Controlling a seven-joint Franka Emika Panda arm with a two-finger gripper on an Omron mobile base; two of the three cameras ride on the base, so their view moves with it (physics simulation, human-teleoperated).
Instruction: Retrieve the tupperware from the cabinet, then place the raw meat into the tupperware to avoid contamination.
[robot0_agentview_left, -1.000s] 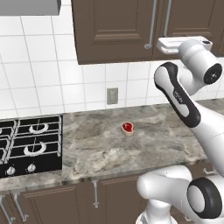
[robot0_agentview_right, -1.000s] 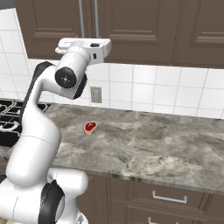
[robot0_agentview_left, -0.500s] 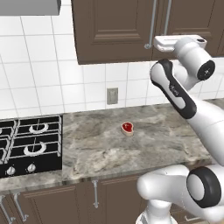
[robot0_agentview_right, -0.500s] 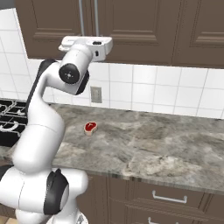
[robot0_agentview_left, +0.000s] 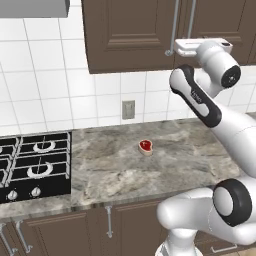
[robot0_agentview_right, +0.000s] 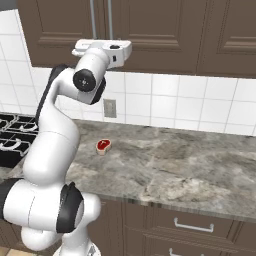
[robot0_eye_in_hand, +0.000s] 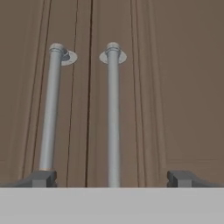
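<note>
Brown cabinet (robot0_agentview_left: 130, 35) doors were closed; I had the gripper (robot0_eye_in_hand: 111, 178) spread wide before its handles (robot0_eye_in_hand: 113, 113), meat (robot0_agentview_left: 145, 146) on the counter (robot0_agentview_left: 165, 170).

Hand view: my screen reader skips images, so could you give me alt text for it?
The open gripper faces the closed dark brown cabinet, its fingertips spread around the right-hand one of two vertical silver bar handles flanking the seam between the doors. Nothing is gripped.

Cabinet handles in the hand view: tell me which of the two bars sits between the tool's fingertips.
The right-hand bar. It runs down between the two fingertips of the open tool, while the other bar ends right above the left fingertip.
</note>
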